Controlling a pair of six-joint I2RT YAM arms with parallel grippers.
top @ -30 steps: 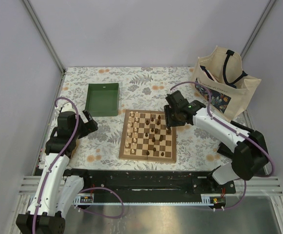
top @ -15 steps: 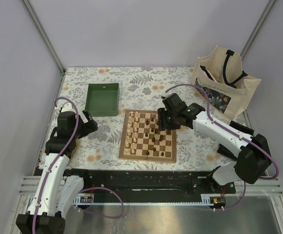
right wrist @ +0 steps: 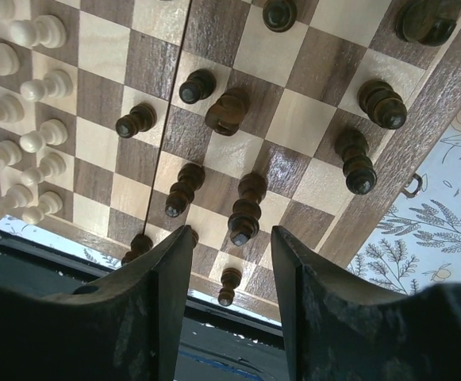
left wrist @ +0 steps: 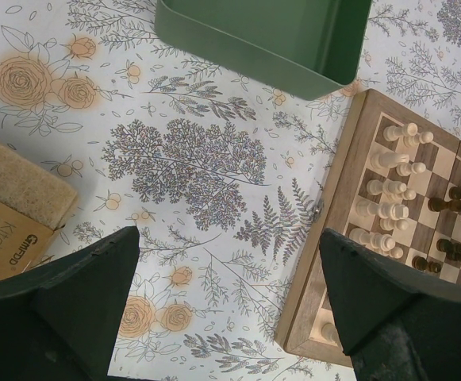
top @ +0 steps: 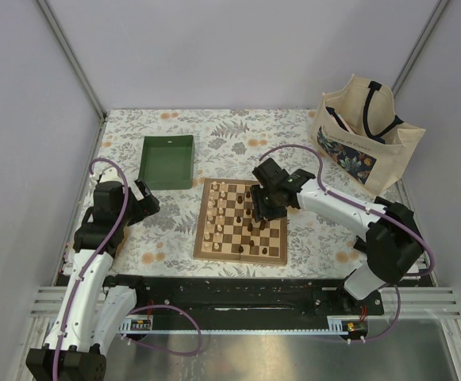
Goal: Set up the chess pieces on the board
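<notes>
Chess pieces [right wrist: 246, 210], dark ones, scattered close together on squares just beneath the right gripper [right wrist: 232, 234], jaws apart with nothing between, poised over the far right part of the board [right wrist: 301, 119]. Pale pieces [right wrist: 40, 87] crowded along the board's left edge. Left of the board, well apart, left gripper [left wrist: 228, 238] spread wide and empty above floral cloth [left wrist: 182, 167]. Green tray [left wrist: 246, 59] just off the board's far left corner; tote bag [top: 369, 131] well beyond the board's far right corner.

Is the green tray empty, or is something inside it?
Empty. The top view shows only the bare green floor of the green tray, nothing inside.
</notes>
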